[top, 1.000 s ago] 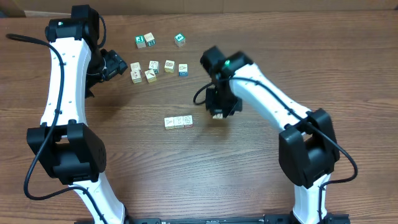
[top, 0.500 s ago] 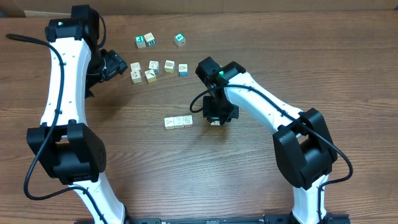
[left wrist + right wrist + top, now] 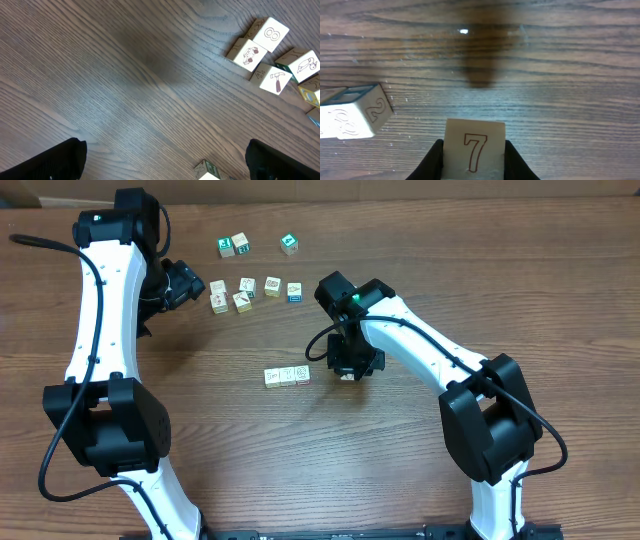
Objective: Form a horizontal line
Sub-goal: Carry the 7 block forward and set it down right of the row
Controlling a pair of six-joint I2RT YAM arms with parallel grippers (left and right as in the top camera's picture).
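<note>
Holding: right gripper [image 3: 349,370] narrowed on one pale cube [image 3: 347,377], just right of the row [image 3: 287,376].
Overhead, row: three pale cubes touching side to side, mid-table, running left to right.
Overhead, loose cubes [image 3: 255,288]: scattered on the far side of the row and well apart from it; some have green or blue faces.
Overhead, left gripper [image 3: 188,283]: far left, beside the loose cubes, carrying nothing.
Left wrist, fingers [image 3: 50,160]: spread wide, with bare table [image 3: 125,75] between them; loose cubes [image 3: 270,55] at the far right of the view.
Right wrist, cube [image 3: 474,149]: printed 7 showing, pinched on its two side faces, low over the wood; cannot tell whether it touches the table.
Right wrist, row end [image 3: 350,117]: cube marked 2, left of the held cube, a gap between them.
Handling (judged): light, stiff wood with smooth faces; may twist in a loose pinch. Best hold is on flat opposite faces at mid-height, leaving the face toward the row free.
Next (judged): set the cube down where it is, the gap still open, then let go.
</note>
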